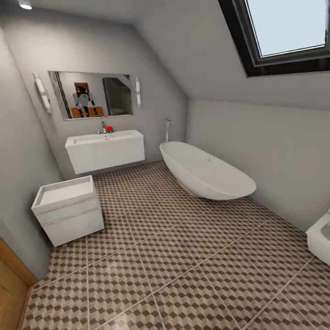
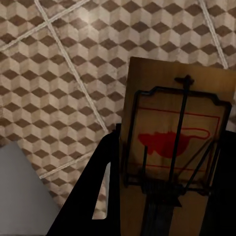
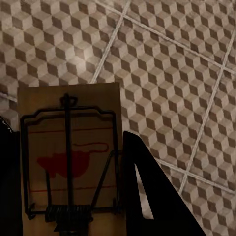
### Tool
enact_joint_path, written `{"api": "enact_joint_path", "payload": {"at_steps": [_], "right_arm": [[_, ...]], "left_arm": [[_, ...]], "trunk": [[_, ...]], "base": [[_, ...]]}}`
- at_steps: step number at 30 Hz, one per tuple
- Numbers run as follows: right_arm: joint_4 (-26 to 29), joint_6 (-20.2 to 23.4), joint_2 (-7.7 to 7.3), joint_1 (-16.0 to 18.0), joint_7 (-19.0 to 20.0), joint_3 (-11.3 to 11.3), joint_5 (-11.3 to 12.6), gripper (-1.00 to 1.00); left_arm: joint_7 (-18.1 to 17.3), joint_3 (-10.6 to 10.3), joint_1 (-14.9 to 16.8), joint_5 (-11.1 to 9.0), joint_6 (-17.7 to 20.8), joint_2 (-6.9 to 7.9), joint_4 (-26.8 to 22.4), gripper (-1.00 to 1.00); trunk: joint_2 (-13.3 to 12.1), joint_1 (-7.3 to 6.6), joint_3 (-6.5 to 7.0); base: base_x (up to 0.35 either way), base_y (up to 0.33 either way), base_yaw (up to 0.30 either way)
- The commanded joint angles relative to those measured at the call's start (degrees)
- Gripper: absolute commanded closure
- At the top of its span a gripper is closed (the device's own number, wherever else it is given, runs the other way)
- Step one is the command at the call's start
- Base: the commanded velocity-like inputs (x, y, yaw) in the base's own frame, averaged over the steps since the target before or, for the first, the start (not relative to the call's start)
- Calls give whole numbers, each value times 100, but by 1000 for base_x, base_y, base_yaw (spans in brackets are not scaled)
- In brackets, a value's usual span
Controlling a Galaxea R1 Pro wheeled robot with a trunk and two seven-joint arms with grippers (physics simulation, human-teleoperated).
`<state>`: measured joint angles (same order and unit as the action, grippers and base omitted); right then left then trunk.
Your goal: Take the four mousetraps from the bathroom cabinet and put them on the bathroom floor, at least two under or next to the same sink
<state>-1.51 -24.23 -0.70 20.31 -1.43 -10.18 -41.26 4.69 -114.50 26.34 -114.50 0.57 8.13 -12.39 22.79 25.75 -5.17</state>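
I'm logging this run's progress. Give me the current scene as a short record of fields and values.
left hand: holds a mousetrap above the tiles
right hand: holds a second mousetrap
bathroom floor: cube-patterned tiles, no trap seen on it
bathroom sink: on the far wall, under a mirror
bathtub: right of the sink

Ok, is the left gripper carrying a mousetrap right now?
Yes, the left wrist view shows a mousetrap held between the left gripper's dark fingers, above the tiled floor.

A tan mousetrap (image 2: 174, 147) with a dark wire bar and red mouse mark sits clamped between the left gripper's (image 2: 167, 196) black fingers (image 2: 93, 191). Cube-patterned bathroom floor (image 2: 59, 73) lies beyond, from nine to one o'clock.
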Motion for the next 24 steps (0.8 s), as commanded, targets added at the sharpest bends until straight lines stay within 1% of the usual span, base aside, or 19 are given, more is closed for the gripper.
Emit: {"api": "enact_joint_path", "payload": {"at_steps": [1, 4, 9, 13, 14, 15, 16, 17, 18, 20, 21, 22, 24], "right_arm": [[-16, -31, -1, 8, 2, -45, 47, 100], [-16, -35, -2, 8, 2, -45, 47, 100], [-5, -37, -10, 8, 2, -45, 54, 100], [14, -38, -15, 8, -1, -30, 71, 100], [16, -38, -11, 8, -3, -13, 98, 100], [16, -36, -4, 8, -4, 32, 178, 100], [12, -33, 0, 8, -2, 103, 327, 100], [6, -21, 8, 8, -4, 251, 800, 100], [5, -14, 11, 8, -13, 296, 1095, 100], [3, 1, 21, 8, -56, 356, 2091, 100], [-1, 6, 32, 8, -63, 363, 2424, 100], [-16, 19, 75, 8, -74, 367, 3280, 100], [-21, 22, 82, 8, -76, 368, 3395, 100]], "left_arm": [[67, -19, 11, 7, 5, 5, -26, 100], [67, -19, 11, 3, 5, -2, -31, 100], [69, -20, 11, -1, 15, -10, -33, 100], [69, -15, 11, -3, 17, -3, -14, 100], [74, -12, 11, -6, 12, 3, -1, 100], [78, -10, 11, -8, 5, 7, 9, 100], [82, -7, 11, -12, -3, 9, 18, 100], [89, -4, 11, -20, -16, 11, 28, 100], [91, -3, 11, -23, -21, 12, 34, 100], [93, 2, 11, -50, -28, 13, 40, 100], [96, 4, 11, -80, -31, 13, 41, 100], [102, 6, 11, -378, -38, 20, 56, 100], [98, 2, 11, -498, -39, 16, 54, 100]], "trunk": [[13, 4, -14], [13, 4, -18], [13, 4, -20], [13, 4, -20], [13, 4, -20], [13, 4, -20], [13, 4, -20], [13, 4, -20], [13, 4, -20], [13, 4, -20], [13, 4, -20], [13, 4, -20], [13, 4, -20]], "base": [[0, 0, 291], [0, 0, 232], [7, -5, 49], [197, -88, 5], [282, -111, 1], [283, -126, 1], [258, -126, 1], [222, -55, 0], [211, -35, 0], [157, -14, 0], [77, -6, 0], [114, -1, 0], [193, -1, 0]]}}
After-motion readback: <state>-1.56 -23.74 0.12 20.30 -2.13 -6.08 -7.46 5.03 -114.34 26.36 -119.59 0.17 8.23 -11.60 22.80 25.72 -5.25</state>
